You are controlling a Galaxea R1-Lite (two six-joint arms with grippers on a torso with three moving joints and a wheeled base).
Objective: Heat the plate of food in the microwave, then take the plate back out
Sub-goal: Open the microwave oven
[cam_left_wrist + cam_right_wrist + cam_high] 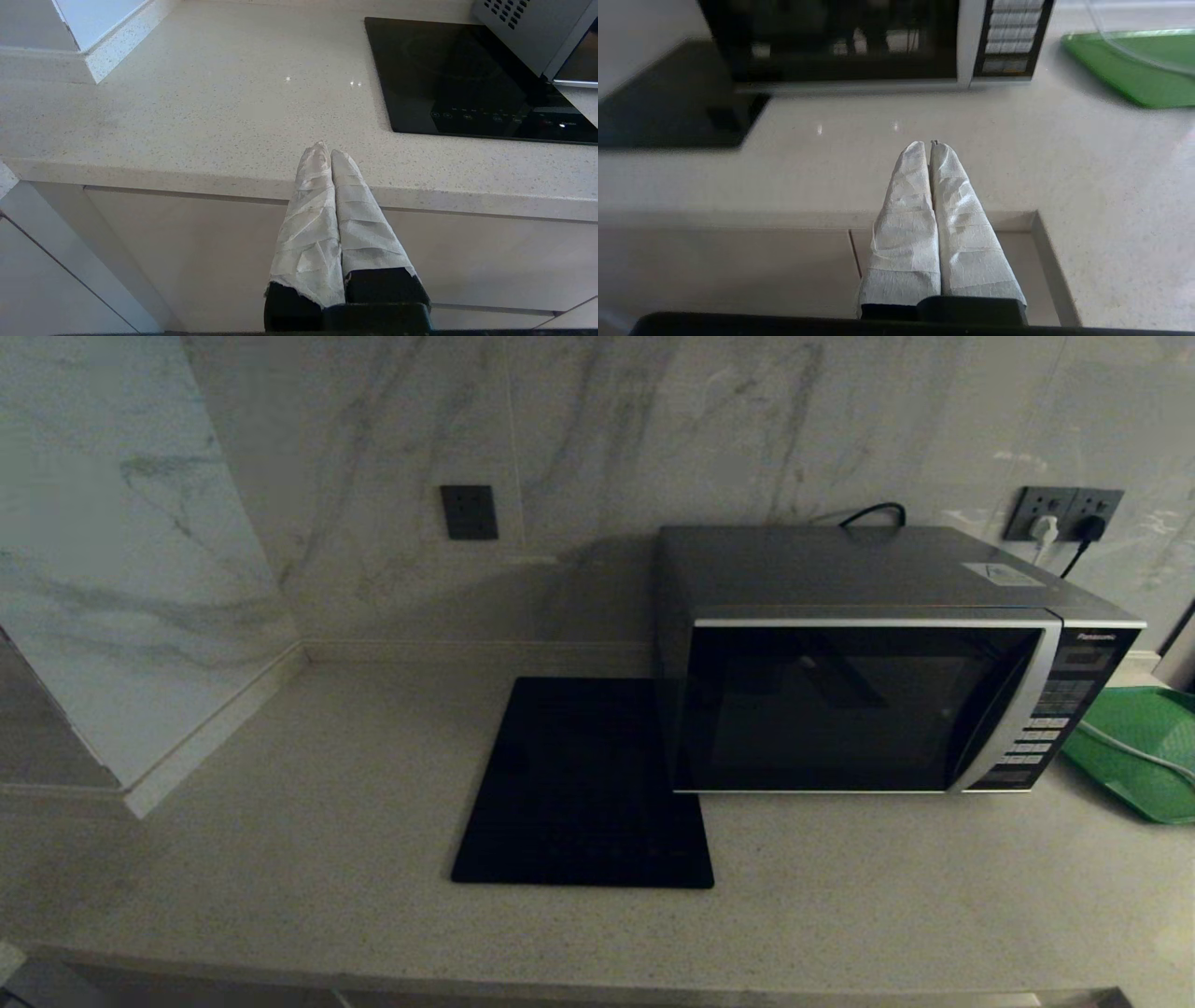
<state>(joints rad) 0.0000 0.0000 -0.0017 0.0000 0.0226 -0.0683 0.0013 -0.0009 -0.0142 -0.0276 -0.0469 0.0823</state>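
Note:
The silver-grey microwave [868, 663] stands on the counter at the right with its dark glass door closed; its door and button panel also show in the right wrist view [840, 42]. The plate of food is out of view in every frame. My left gripper [325, 151] hangs in front of the counter's front edge, left of the black mat, its cloth-wrapped fingers shut on nothing. My right gripper [927, 145] hangs at the counter's front edge before the microwave, shut on nothing too. Neither arm shows in the head view.
A flat black square mat [583, 784] lies beside the microwave on its left. A green tray [1144, 751] with a white cable across it sits at the far right. A wall corner [140, 616] juts in at the left. Plugs sit in wall sockets [1064, 513] behind.

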